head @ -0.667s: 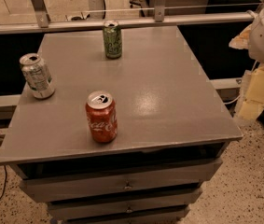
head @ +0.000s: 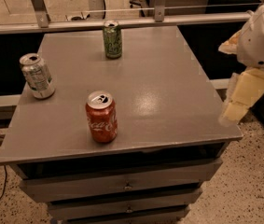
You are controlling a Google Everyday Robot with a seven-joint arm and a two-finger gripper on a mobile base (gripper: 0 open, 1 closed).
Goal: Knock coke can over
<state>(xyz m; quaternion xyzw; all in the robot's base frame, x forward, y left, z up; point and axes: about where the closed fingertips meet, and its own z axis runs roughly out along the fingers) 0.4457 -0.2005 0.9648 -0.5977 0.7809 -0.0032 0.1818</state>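
The coke can (head: 101, 117), red-orange with white script and a silver top, stands upright on the grey table (head: 169, 92), near the front edge and left of centre. My gripper (head: 238, 101) hangs off the table's right edge, beyond the front right corner. Its cream-coloured parts point down beside the tabletop. It is far to the right of the coke can and touches nothing.
A green can (head: 112, 39) stands upright at the back middle of the table. A silver-white can with green markings (head: 37, 76) stands at the left edge. Drawers (head: 122, 183) sit under the tabletop. A metal rail (head: 122, 22) runs behind the table.
My gripper has shifted slightly left, toward the table's right edge. The three cans have not moved.
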